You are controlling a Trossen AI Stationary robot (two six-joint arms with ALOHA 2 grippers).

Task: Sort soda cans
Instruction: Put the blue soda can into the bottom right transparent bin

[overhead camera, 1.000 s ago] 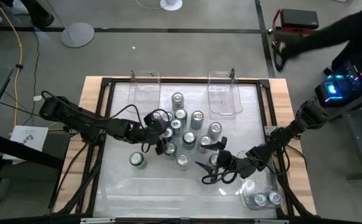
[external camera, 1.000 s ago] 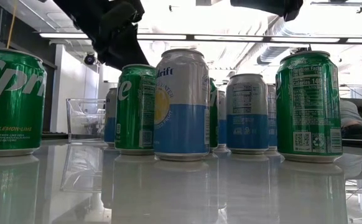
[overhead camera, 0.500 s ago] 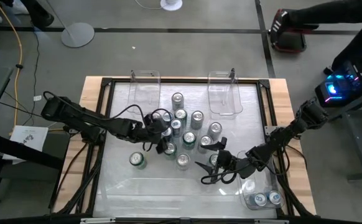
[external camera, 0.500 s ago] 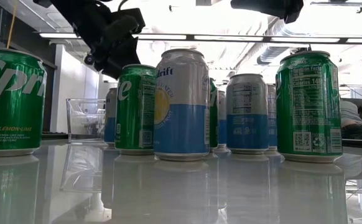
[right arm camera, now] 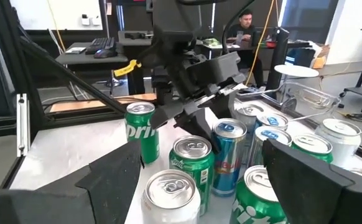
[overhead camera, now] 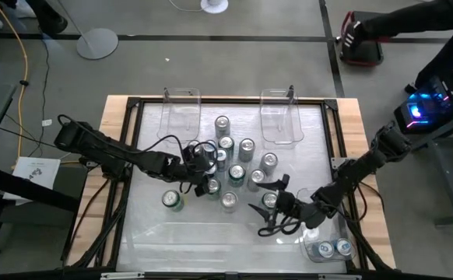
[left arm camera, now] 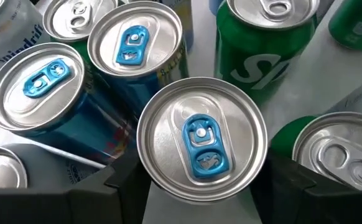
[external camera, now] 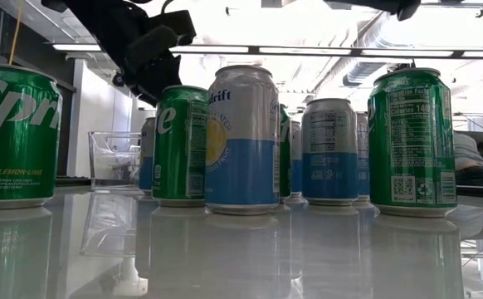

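About a dozen soda cans (overhead camera: 234,167), green, blue and silver, stand upright in a cluster at mid-table. My left gripper (overhead camera: 201,155) reaches in from the table's left, slanting down, and is shut on a can with a blue tab (left arm camera: 199,146) at the cluster's left side. That gripper also shows dark above the cans in the low view (external camera: 142,50). My right gripper (overhead camera: 267,196) hangs open and level at the cluster's near right. Several cans, among them a green one (right arm camera: 190,158), stand ahead of its fingers. My left gripper pinches the blue-tabbed can between its two fingers, on opposite sides just below the top rim (left arm camera: 147,177). The fingers (left arm camera: 122,186) come slanting down from the table's left. The can stands upright among its neighbours; its base is hidden.
Two clear bins (overhead camera: 181,109) (overhead camera: 281,117) stand at the far edge. A third bin (overhead camera: 324,241) at the near right holds two cans. One green can (overhead camera: 172,200) stands apart at the near left. A person sits in the room beyond (right arm camera: 246,25).
My right gripper has drifted a little toward the table's near right corner, still open. The cans stand as before.
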